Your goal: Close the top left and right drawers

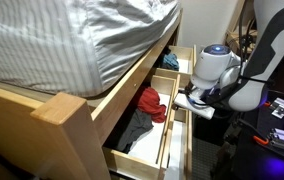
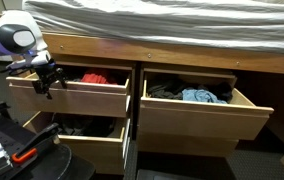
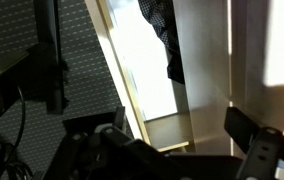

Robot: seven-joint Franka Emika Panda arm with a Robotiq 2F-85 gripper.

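In an exterior view, the top left drawer (image 1: pixel 166 128) stands pulled out from under the bed (image 1: pixel 72 45), with a red cloth (image 1: pixel 150 101) inside. The gripper (image 1: pixel 189 98) is just beside its front, and the top right drawer (image 1: pixel 182 60) is open further back.

In an exterior view, both the top left drawer (image 2: pixel 82 98) and the top right drawer (image 2: pixel 197 118) are open. The gripper (image 2: pixel 45 78) is at the left front corner.

In the wrist view, the jaws of the gripper (image 3: pixel 177 150) stand apart and hold nothing, above a white base (image 3: pixel 147 70).

Matt pale-wood drawers (image 2: pixel 82 98), crumpled cloth clothes (image 2: pixel 94 78)
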